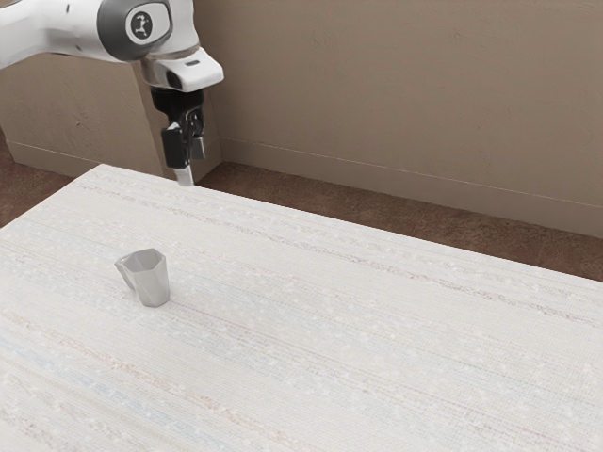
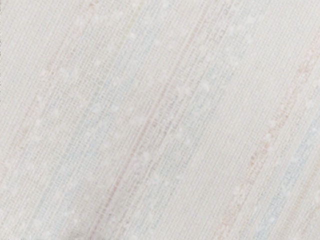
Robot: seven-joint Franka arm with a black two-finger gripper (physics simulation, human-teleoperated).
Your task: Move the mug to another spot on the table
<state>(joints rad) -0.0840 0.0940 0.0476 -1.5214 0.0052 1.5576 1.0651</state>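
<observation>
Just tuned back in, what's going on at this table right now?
The arm's gripper hangs in the air over the far edge of the table, holding nothing. The grey mug stands upright on the table, well apart from the gripper and closer to the camera in the exterior view. It has not been picked up yet.

Wrist view: pale whitish surface (image 2: 160, 120), woven-looking grain with faint pink, blue and tan streaks running diagonally; scattered small white flecks.
</observation>
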